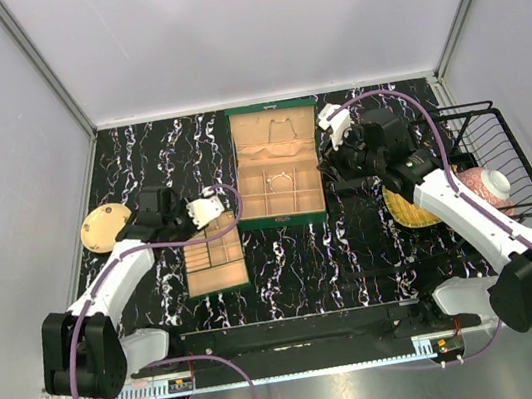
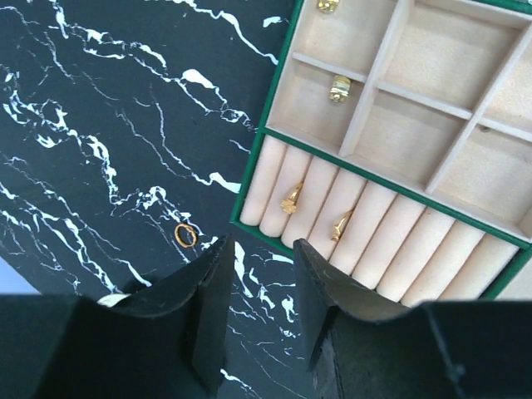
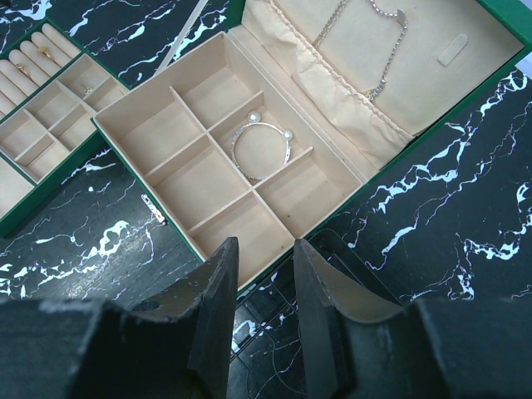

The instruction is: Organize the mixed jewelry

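Observation:
A small gold ring (image 2: 185,234) lies loose on the black marbled table, just left of my left gripper (image 2: 262,249), which is open and empty above the table beside the tan tray's corner. The tray (image 2: 432,62) holds gold rings in its roll slots (image 2: 292,198) and small gold pieces in its compartments (image 2: 339,87). My right gripper (image 3: 266,249) is open and empty over the right edge of the open green box (image 3: 179,229). A whitish bracelet (image 3: 262,150) lies in the box's back middle compartment. A thin pale chain (image 3: 378,41) hangs in the lid.
In the top view the green box (image 1: 287,218) is mid-table and the tan tray (image 1: 216,268) to its left. A yellow woven mat (image 1: 407,209) lies under the right arm. A black wire basket (image 1: 487,124) stands at the right, a round tan disc (image 1: 105,227) at the left.

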`<state>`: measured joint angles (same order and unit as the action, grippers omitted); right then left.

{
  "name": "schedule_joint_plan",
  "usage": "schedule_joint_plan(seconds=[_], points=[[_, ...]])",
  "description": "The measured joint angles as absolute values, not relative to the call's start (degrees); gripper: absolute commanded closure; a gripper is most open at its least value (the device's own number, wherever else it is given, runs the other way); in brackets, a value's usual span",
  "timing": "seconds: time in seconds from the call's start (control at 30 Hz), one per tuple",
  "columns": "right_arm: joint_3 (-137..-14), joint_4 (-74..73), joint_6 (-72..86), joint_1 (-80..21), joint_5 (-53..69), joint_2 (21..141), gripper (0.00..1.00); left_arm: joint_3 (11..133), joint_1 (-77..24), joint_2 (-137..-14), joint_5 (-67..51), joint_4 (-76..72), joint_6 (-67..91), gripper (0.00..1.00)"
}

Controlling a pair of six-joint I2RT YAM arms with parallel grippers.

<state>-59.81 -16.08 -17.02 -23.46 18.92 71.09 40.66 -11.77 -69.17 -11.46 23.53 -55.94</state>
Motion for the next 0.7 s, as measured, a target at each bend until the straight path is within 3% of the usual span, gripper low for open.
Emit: schedule_joint_plan(seconds=[0.27, 0.7], points=[[-59.75, -16.1, -17.17, -23.46, 18.92, 71.09, 0.6, 41.17, -7.22, -69.73, -10.22, 21.21, -54.28, 0.55], [-59.48, -16.1, -17.17, -23.46, 18.94, 71.09, 0.6, 54.11, -0.3, -89.6, -6.24, 20.23, -44.95, 0.57]])
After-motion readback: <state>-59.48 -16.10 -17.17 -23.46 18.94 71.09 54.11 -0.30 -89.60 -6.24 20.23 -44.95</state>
